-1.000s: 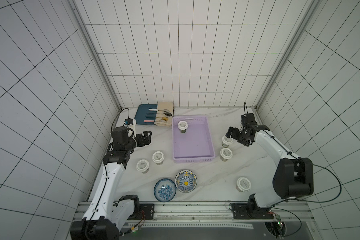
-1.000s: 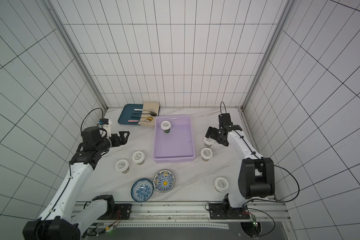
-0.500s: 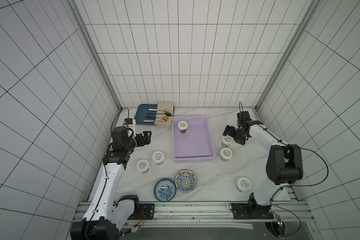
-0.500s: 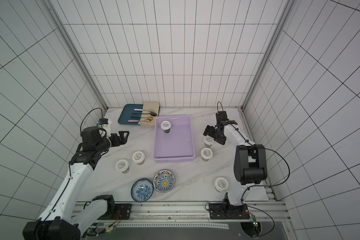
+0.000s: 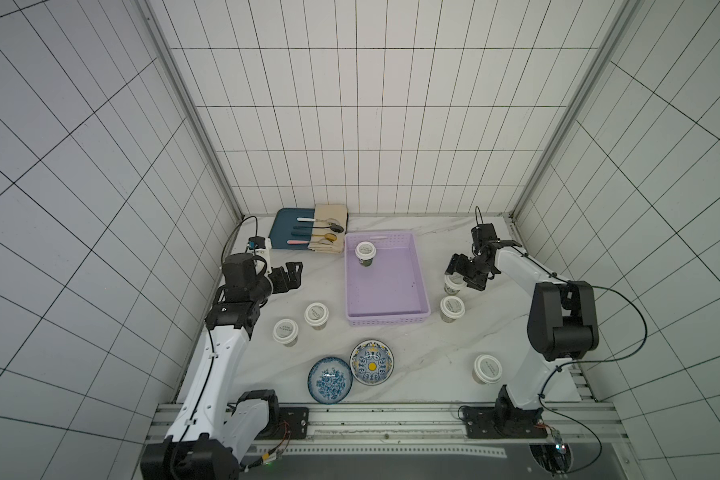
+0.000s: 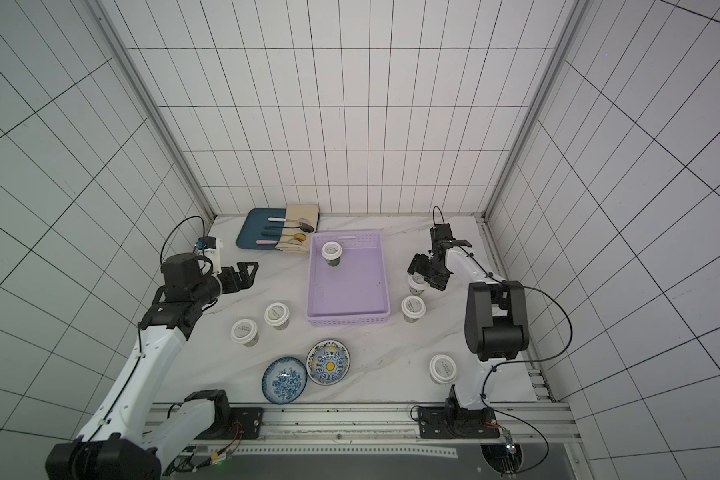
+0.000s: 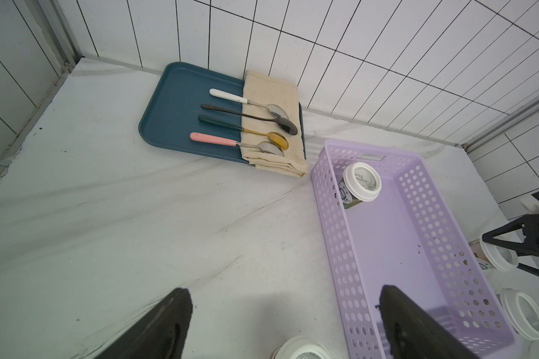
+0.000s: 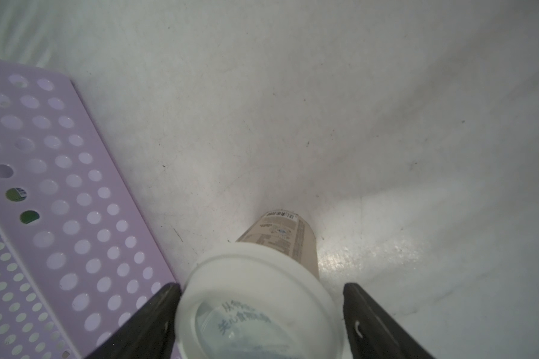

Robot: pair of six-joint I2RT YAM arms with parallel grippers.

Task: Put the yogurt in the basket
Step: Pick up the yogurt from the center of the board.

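The lilac basket (image 5: 385,320) (image 6: 348,320) lies mid-table with one yogurt cup (image 5: 365,249) (image 7: 362,181) standing in its far left corner. My right gripper (image 5: 460,280) (image 6: 424,277) (image 8: 261,292) straddles another yogurt cup (image 5: 454,284) (image 8: 255,310) just outside the basket's right wall. One finger touches the lid's rim, and a small gap shows at the other, so it is open. Other yogurt cups stand at the right (image 5: 452,306), front right (image 5: 487,367) and left of the basket (image 5: 316,313) (image 5: 285,330). My left gripper (image 5: 296,275) (image 7: 283,298) hangs open and empty above the table, left of the basket.
A dark blue tray (image 5: 287,228) with several spoons and a folded beige cloth (image 5: 329,239) sits at the back left. Two patterned blue bowls (image 5: 329,379) (image 5: 371,362) stand near the front edge. Tiled walls close in the table on three sides.
My right gripper has moved left and down over the cup beside the basket, and its jaws have narrowed towards the lid. The left arm has not moved.
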